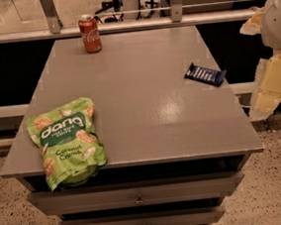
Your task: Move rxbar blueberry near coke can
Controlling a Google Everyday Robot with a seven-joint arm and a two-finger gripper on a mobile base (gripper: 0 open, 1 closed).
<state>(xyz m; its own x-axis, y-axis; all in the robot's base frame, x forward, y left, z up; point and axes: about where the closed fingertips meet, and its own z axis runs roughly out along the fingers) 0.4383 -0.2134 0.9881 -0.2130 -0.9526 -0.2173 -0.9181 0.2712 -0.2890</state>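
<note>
The rxbar blueberry [205, 74], a small flat bar in a dark navy wrapper with pale lettering, lies near the right edge of the grey table top [144, 99]. The coke can [89, 33], red with white script and a silver top, stands upright at the back edge of the table top, left of centre. The bar and the can are far apart. My gripper [271, 88] hangs off the table's right side, to the right of the bar and clear of it, at the end of the pale arm [279, 16].
A large green Dang chip bag [67, 140] lies at the front left, overhanging the table's front edge. Drawers [138, 194] run below the front edge. A rail and glass partition [132, 23] stand behind the table.
</note>
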